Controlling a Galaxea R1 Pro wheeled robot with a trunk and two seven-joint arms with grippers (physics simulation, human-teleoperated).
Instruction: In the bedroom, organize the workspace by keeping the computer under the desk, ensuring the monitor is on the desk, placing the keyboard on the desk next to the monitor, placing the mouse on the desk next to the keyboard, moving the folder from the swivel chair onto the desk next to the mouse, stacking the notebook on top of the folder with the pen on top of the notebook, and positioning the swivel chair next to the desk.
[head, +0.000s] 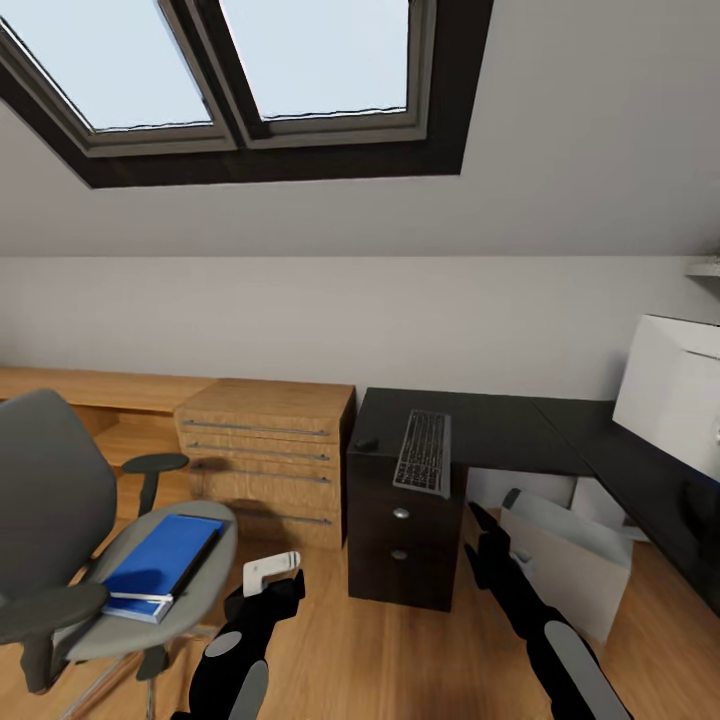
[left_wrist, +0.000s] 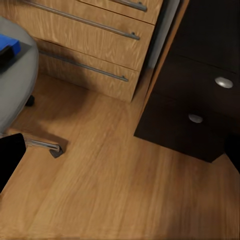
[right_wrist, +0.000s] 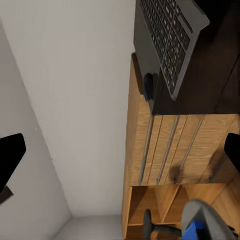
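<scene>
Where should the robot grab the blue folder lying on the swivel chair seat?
Probably the blue folder's near short edge, coming from the front of the swivel chair. It lies flat, that end reaches the seat's front rim, and the backrest and armrests block the other sides.

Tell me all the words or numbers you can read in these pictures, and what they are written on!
No words, numbers or signs can be read anywhere.
The keyboard has key markings, but they are too small and blurred to read.
The blue folder on the swivel chair has a plain cover.
The white monitor on the desk shows no label.
The wooden drawers have nothing written on them.
</scene>
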